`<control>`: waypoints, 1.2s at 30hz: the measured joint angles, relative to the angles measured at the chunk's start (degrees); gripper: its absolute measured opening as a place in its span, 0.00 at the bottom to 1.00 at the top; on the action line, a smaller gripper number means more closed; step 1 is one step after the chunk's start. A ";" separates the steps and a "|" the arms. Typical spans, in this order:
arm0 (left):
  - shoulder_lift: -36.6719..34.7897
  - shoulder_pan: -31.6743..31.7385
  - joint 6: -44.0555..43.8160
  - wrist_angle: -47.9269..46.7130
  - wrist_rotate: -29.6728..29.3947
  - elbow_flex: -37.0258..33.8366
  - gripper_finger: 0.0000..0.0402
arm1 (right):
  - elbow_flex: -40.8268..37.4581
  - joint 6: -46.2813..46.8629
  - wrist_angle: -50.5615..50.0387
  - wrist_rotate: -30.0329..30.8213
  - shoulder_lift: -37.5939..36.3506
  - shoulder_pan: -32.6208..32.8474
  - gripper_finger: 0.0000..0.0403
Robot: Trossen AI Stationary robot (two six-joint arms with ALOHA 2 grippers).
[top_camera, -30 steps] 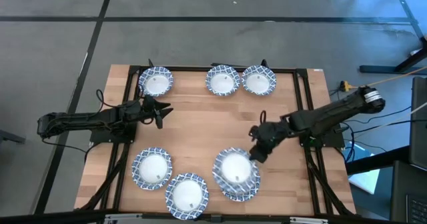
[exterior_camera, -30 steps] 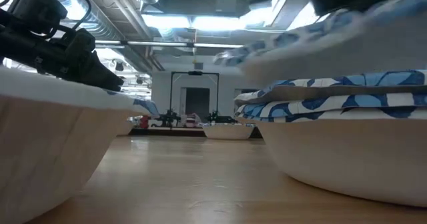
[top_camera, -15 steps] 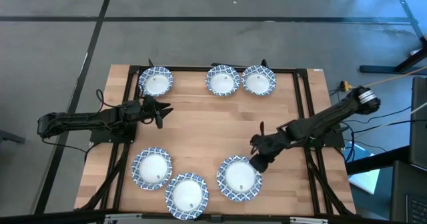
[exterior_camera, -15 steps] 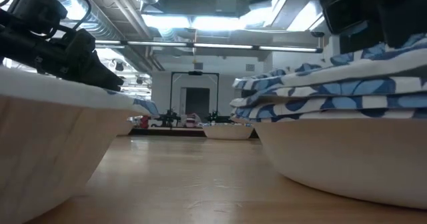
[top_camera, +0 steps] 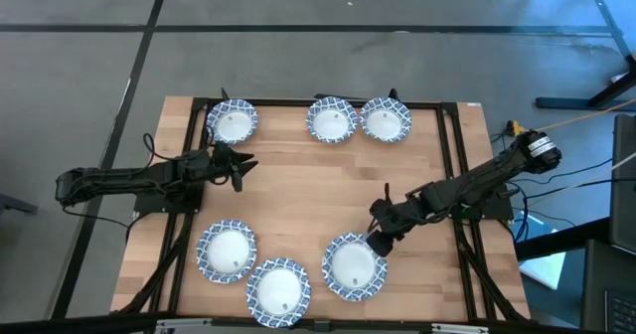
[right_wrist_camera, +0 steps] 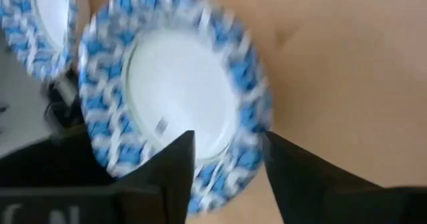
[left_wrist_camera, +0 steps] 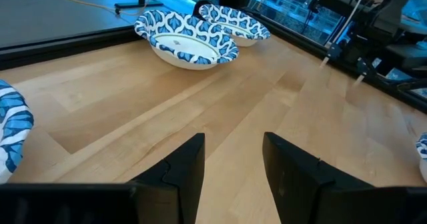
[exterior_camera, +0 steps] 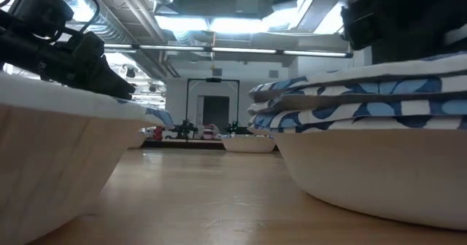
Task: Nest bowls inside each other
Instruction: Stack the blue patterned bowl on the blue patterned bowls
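High view shows six spots on the wooden tabletop (top_camera: 318, 180) where bowls sit: three along the far edge and three along the near edge. At the far edge, one bowl (top_camera: 232, 121) stands alone toward the left, and two more, a middle bowl (top_camera: 331, 120) and a right bowl (top_camera: 386, 119), sit just beside each other. At the near edge, a left bowl (top_camera: 228, 251) and a lower bowl (top_camera: 278, 290) overlap at their rims, and a nested stack (top_camera: 355, 266) stands to their right. Low view shows the stack (exterior_camera: 365, 121) side-on with about three patterned rims layered one in another; the exact count cannot be told. The right gripper (top_camera: 381, 241) hovers at the far right rim of the stack, its fingers (right_wrist_camera: 167, 171) parted and released, straddling the blue-and-white rim without clamping it, as the right wrist view shows. The left gripper (top_camera: 241, 165) waits above bare wood on the left side, between the far left bowl and the near left bowl, its fingers (left_wrist_camera: 183, 174) partly apart and grasping nothing.
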 joint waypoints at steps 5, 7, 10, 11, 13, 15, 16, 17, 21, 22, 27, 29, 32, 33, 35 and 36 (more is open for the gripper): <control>0.00 -0.01 0.05 0.00 0.00 0.00 0.36 | 0.00 -5.59 -0.29 7.43 -0.02 -2.39 0.51; -0.01 0.01 0.27 0.00 0.00 -0.02 0.36 | 0.00 -7.77 -1.15 10.38 -0.02 -3.87 0.51; 0.00 0.00 0.29 0.00 0.00 -0.01 0.36 | 0.00 -7.87 -3.52 15.31 -0.02 -6.38 0.51; -0.01 0.01 0.34 0.00 0.00 0.00 0.36 | 0.00 -6.66 -4.61 17.57 -0.03 -7.22 0.51; -0.02 -0.01 0.37 0.00 0.00 -0.01 0.36 | 0.00 -3.57 -7.35 22.39 -0.42 -8.90 0.51; 0.00 -0.01 0.39 0.00 0.00 0.00 0.36 | 0.00 -1.95 -10.21 25.08 -0.97 -10.90 0.51; 0.00 -0.01 0.39 0.00 0.00 0.00 0.36 | -0.02 -1.53 -12.06 25.61 -1.41 -11.92 0.51; -0.01 0.01 0.41 0.00 0.00 0.00 0.36 | -0.02 -1.05 -13.33 26.13 -1.90 -12.97 0.51; -0.01 0.00 0.42 0.00 0.00 0.00 0.36 | -0.02 -4.14 -14.55 26.69 -4.61 -16.14 0.48; -0.02 0.00 0.42 0.00 -0.02 -0.01 0.36 | -0.02 -5.32 -14.49 26.69 -5.45 -16.88 0.47; -0.02 0.01 0.42 0.00 0.00 0.00 0.36 | -0.02 -11.14 -14.64 27.86 -10.92 -20.84 0.38; 0.00 -0.01 0.40 0.00 -0.01 -0.01 0.36 | -0.02 -13.42 -14.69 29.35 -13.49 -22.36 0.35; -0.01 0.00 0.39 0.00 -0.01 -0.01 0.36 | -0.02 -16.36 -15.35 32.21 -17.19 -24.88 0.31; -0.01 0.01 0.39 0.00 -0.01 -0.01 0.36 | -0.02 -17.32 -15.86 33.02 -18.27 -25.79 0.30; -0.02 0.01 0.37 0.00 -0.02 0.00 0.36 | -0.02 -18.84 -17.18 34.17 -20.36 -27.87 0.28; -0.01 -0.01 0.37 0.00 -0.02 0.00 0.36 | -0.02 -19.56 -18.05 34.40 -21.36 -28.96 0.28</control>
